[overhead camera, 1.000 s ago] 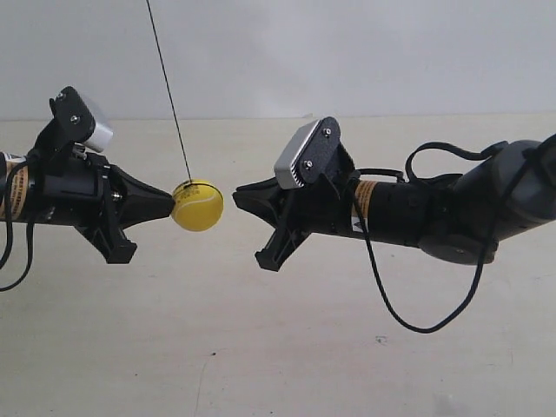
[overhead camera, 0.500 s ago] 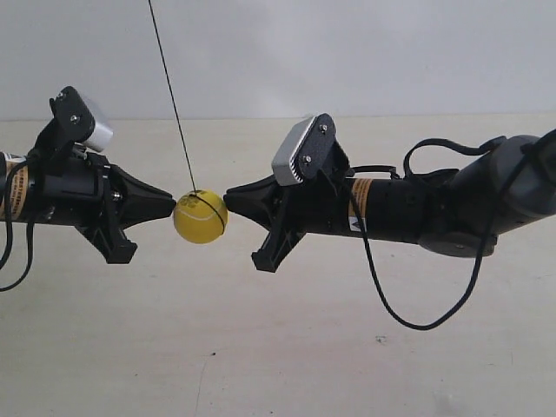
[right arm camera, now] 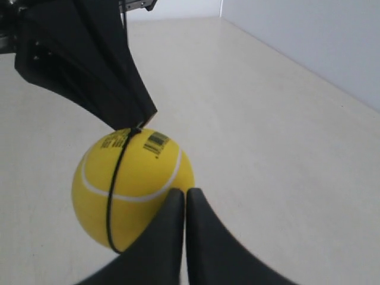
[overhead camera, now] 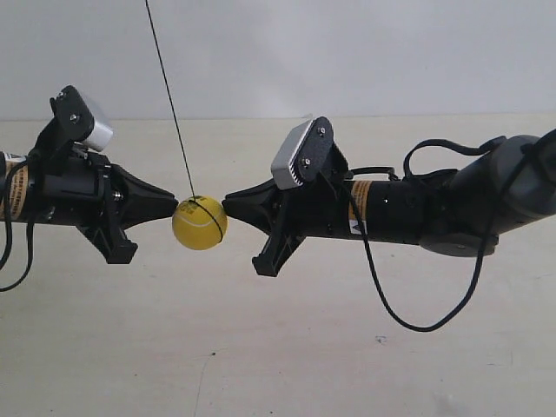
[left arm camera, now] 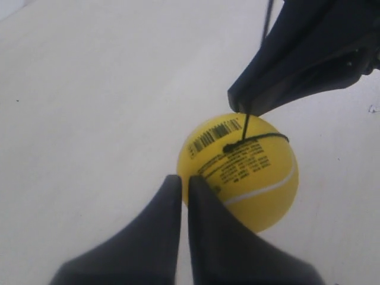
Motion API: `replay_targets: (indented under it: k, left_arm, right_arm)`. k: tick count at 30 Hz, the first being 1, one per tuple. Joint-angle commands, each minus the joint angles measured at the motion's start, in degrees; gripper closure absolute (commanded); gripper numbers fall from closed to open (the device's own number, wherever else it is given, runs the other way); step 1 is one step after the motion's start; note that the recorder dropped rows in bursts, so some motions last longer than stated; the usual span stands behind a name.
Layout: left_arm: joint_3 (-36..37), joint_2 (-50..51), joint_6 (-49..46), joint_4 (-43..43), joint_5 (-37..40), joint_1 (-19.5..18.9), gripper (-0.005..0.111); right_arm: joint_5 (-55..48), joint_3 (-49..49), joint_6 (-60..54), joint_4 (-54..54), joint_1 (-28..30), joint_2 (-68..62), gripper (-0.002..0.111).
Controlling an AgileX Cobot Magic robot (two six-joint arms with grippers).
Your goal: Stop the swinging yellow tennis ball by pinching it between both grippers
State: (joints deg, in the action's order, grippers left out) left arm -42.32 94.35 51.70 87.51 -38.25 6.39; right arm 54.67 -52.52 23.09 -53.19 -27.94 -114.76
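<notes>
The yellow tennis ball [overhead camera: 199, 223] hangs on a thin black string [overhead camera: 169, 100] above the table. It sits between two black wedge grippers that point at each other. The gripper [overhead camera: 171, 208] of the arm at the exterior view's left touches its one side. The gripper [overhead camera: 227, 206] of the arm at the exterior view's right touches the other side. In the left wrist view my left gripper [left arm camera: 184, 179] is shut, tips against the ball [left arm camera: 249, 172]. In the right wrist view my right gripper [right arm camera: 181, 192] is shut, tips against the ball [right arm camera: 133, 178].
A pale beige table [overhead camera: 287, 347] lies under the ball, with a light wall [overhead camera: 347, 52] behind it. A loose black cable [overhead camera: 408, 321] loops below the arm at the exterior view's right. Each arm carries a grey camera box [overhead camera: 291, 159].
The arm at the exterior view's right has moved toward the ball, closing the gap until its tip meets it. The ball shifted slightly. The other arm stayed put.
</notes>
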Motion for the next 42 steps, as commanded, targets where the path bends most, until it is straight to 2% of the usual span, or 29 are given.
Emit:
replay_targets:
  k: [1,33,42]
  left_arm:
    - [-0.2,0.0,0.1,0.2,-1.5,0.3,0.102]
    - [-0.2,2.0,-1.1,0.0,-2.2,0.3,0.102]
    - [-0.2,2.0,-1.4,0.0,0.0,0.2,0.102]
  right_arm:
    - [0.1,-0.2,0.4,-0.2,0.0,0.0,0.108]
    - [-0.2,-0.2,0.4,-0.3,0.0,0.0,0.108]
    - [-4.7,-0.2,-1.8,1.8,0.1,0.0,0.108]
